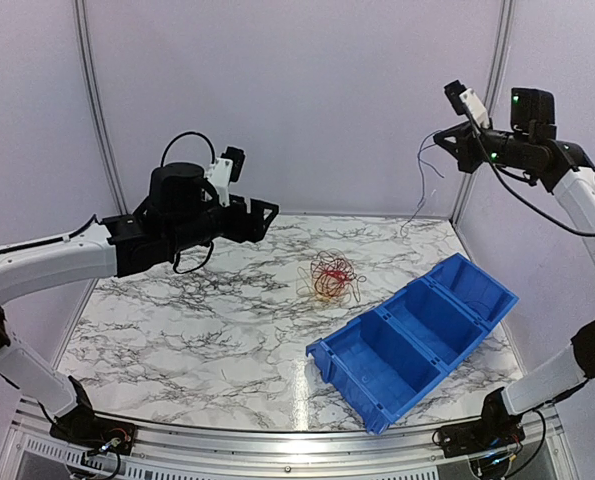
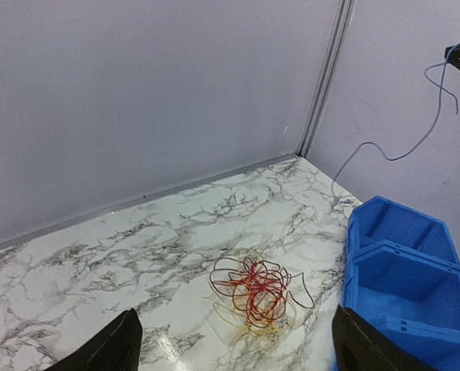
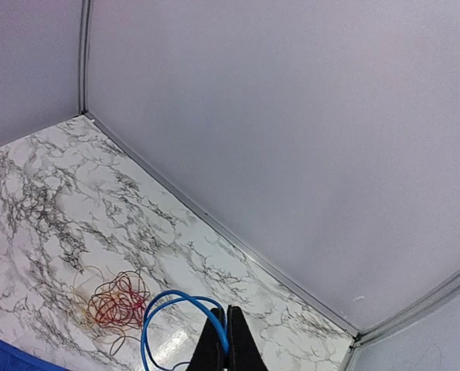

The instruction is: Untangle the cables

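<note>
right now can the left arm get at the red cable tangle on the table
Probably yes: the left pincer is open and empty, the cable tangle lies bare ahead, and the blue bin sits aside.

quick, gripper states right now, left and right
left gripper: open, holding nothing
right gripper: closed on the blue cable
</note>
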`<state>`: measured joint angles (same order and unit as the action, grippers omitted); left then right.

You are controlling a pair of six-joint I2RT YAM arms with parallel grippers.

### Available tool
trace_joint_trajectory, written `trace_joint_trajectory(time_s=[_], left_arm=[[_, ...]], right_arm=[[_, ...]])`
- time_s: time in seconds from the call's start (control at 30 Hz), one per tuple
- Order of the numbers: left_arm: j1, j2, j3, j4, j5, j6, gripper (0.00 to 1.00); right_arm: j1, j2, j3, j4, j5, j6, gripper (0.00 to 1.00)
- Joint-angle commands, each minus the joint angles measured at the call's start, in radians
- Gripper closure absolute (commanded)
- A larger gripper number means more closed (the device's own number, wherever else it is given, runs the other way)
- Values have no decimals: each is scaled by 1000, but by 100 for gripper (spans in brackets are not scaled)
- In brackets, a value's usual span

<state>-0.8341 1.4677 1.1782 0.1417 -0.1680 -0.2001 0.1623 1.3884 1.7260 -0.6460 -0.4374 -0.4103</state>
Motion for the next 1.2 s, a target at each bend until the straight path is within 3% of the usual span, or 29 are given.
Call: trace_joint_trajectory(time_s=[0.0,0.13,0.27,0.43,0.63,1.17], left_arm=[[37,68,80,-130,-37,157,12],[70,144,120,-125,-15,104,14],[103,128,44,-76,7,49,15],[118,75,-69,-4,-79,47,14],[118,61,-70,-10,-132,40,13],[118,76,-47,-65,-130,-27,13]], right_arm=[[-78,-70,-47,45,68,22,100],[-150,-119,-141,56,105,-4,100],[-234,-168,-225,44,108,-21,100],[-304,-223,-304,16,110,-44,100],[-355,-296,-422,-3,109,-58,100],[-448,-367,-346,-252,78,-209,100]])
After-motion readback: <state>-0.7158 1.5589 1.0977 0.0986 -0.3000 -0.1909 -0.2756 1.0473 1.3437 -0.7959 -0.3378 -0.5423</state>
